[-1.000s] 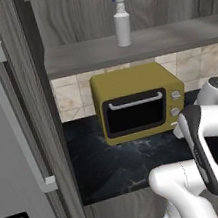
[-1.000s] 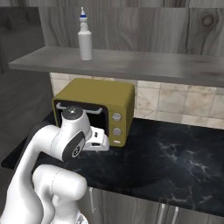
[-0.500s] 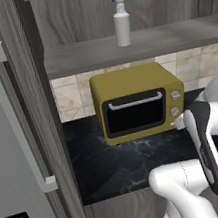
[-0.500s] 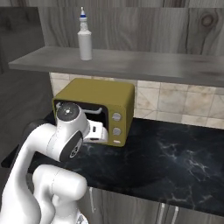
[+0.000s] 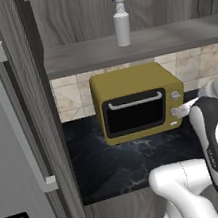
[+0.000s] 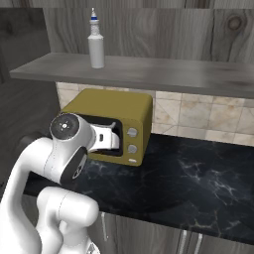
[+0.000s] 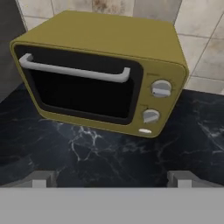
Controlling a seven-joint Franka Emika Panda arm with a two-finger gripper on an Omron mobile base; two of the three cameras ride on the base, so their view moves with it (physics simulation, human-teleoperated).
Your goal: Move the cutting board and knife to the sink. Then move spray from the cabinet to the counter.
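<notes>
1. The spray (image 5: pixel 120 16) stands upright on the grey shelf of the cabinet (image 5: pixel 135 47); in my left base view it sits toward twelve o'clock, directly above the yellow oven (image 5: pixel 136 102).
2. From the right base view I see the spray (image 6: pixel 95 39) near the left end of the shelf, at about eleven o'clock.
3. The oven rests on the black counter (image 5: pixel 130 158), its door closed, handle and two knobs facing me.
4. My gripper (image 7: pixel 112 178) hangs in front of the oven, above the counter, fingers spread fully apart with nothing between them.
5. In the hand view the oven (image 7: pixel 105 70) is at twelve o'clock, and the fingertips (image 7: pixel 40 179) touch nothing.
</notes>
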